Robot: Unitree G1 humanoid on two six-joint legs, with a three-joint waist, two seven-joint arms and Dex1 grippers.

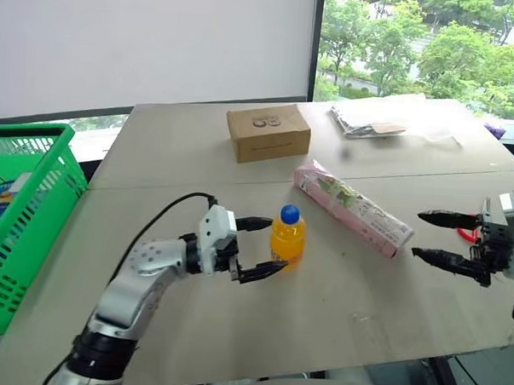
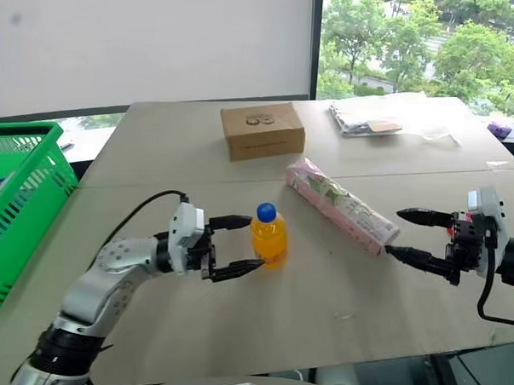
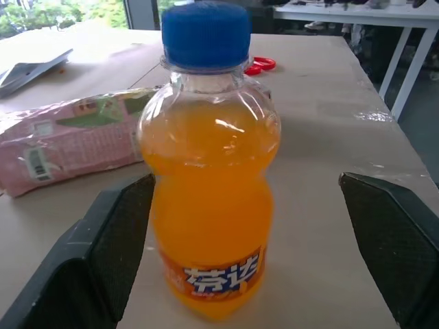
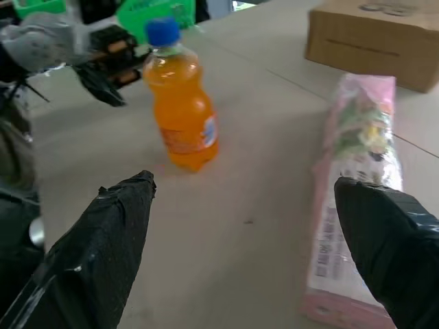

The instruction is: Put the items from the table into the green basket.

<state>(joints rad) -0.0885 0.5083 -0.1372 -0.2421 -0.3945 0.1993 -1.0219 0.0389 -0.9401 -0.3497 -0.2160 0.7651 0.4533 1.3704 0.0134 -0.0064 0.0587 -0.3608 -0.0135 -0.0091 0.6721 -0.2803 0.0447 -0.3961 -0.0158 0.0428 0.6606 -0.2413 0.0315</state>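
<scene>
At the far left stands the green basket, bright plastic with slotted sides and a thick rim, set against the left edge of the table, a pale beige-grey top with a seam running across it. Right of it, the left gripper points rightward with its two black fingers spread wide, one on each side of the orange drink bottle and gripping nothing. The bottle stands upright near the middle of the table: small, clear plastic full of orange drink, blue cap, a label band low on its body. Farther back sits the brown cardboard box, flat on the table with a small printed mark on its lid. Just right of the bottle lies the long pink carton, floral-printed, angled from far-left to near-right. At the right edge the right gripper points left, fingers wide apart and empty, near the carton's near end. Red scissors lie beyond it.
</scene>
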